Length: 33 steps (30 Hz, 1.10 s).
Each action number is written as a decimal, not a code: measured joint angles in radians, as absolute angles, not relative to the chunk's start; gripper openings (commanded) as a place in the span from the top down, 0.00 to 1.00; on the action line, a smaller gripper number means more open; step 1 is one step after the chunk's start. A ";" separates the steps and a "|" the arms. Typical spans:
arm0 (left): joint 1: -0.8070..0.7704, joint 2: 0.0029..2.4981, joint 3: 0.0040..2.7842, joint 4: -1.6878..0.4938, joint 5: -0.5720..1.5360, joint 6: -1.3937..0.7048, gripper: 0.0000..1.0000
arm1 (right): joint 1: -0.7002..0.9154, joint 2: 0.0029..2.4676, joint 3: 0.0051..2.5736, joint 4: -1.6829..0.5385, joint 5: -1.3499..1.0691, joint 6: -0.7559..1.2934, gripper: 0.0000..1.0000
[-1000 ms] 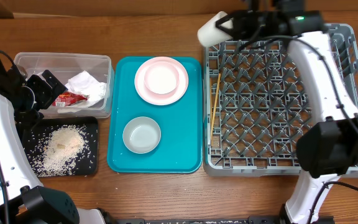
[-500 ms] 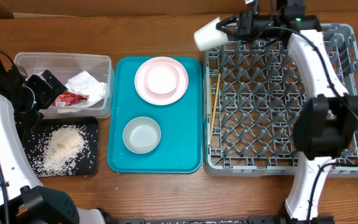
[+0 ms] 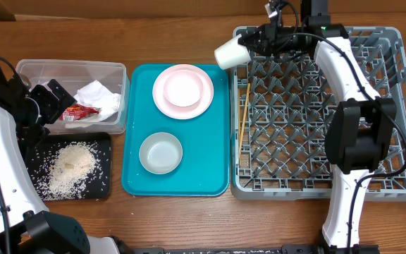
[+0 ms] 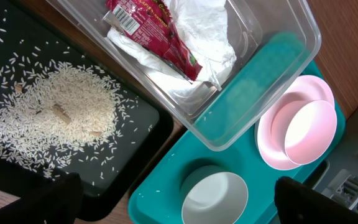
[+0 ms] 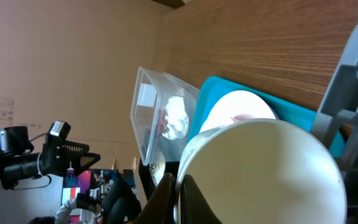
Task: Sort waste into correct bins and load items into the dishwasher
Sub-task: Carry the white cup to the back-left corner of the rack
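With your right gripper (image 3: pixel 251 42) clamped on the white cup (image 3: pixel 230 53) over the rack's (image 3: pixel 294 187) far left corner, turn its mouth, seemingly sideways, downward and seat it between pegs before letting go

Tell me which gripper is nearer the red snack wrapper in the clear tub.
Left. The left gripper hangs open beside the red snack wrapper; the right gripper is far off at the dish rack, shut on the white cup.
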<state>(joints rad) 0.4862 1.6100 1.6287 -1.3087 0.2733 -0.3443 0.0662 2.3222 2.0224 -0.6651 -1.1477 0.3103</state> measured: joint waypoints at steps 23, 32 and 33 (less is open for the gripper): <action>0.486 1.610 1.629 -1.309 0.273 -0.344 0.00 | 0.021 2.310 1.960 -0.768 -1.170 0.203 0.95; 0.486 1.610 1.629 -1.309 0.273 -0.344 0.00 | -0.008 2.300 1.960 -0.816 -1.114 0.134 0.94; 0.486 1.610 1.629 -1.309 0.273 -0.344 0.00 | -0.008 2.299 1.960 -0.817 -1.109 0.132 0.94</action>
<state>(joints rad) 0.4862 1.6100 1.6287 -1.3087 0.2733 -0.3443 -0.0078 2.2990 1.9602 -0.8173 -1.1091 0.1322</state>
